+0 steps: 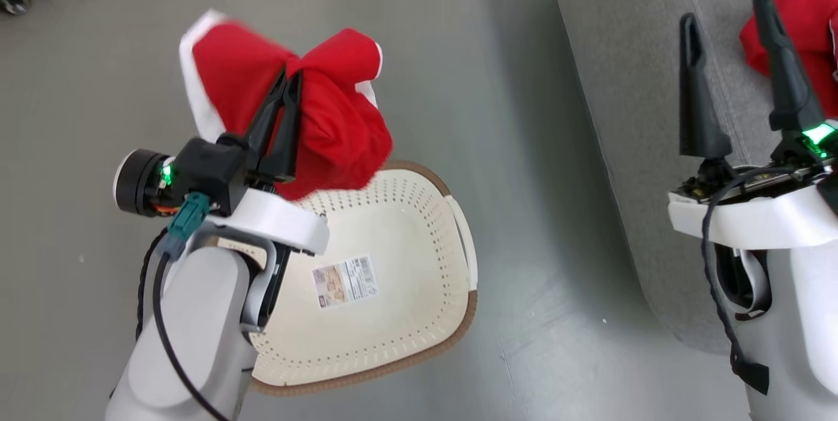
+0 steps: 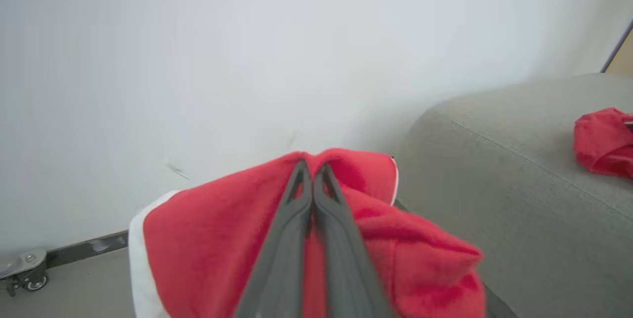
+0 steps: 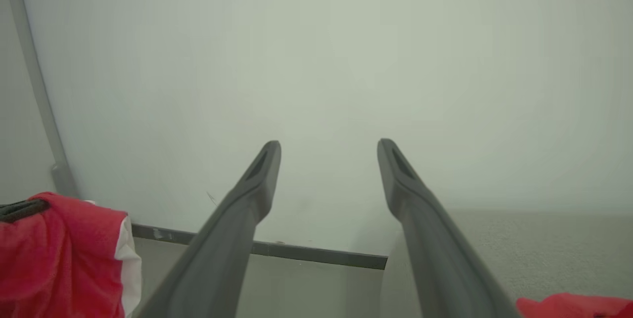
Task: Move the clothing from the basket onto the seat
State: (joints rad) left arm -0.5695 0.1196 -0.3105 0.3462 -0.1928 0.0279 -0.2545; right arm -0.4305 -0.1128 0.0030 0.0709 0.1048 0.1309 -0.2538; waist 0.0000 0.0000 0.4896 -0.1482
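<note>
Red clothing [image 1: 327,126] with white trim — cream, brown-rimmed basket [image 1: 419,211], grey seat [image 1: 622,113].

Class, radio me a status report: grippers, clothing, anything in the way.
Left gripper shut on red fabric garment with white trim, above oval cream-white perforated basket. Right gripper open, empty, over grey upholstered seat; second red garment lies there. Nothing seen blocking.

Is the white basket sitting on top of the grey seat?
No, the basket stands on the floor beside the seat, not on it.
</note>
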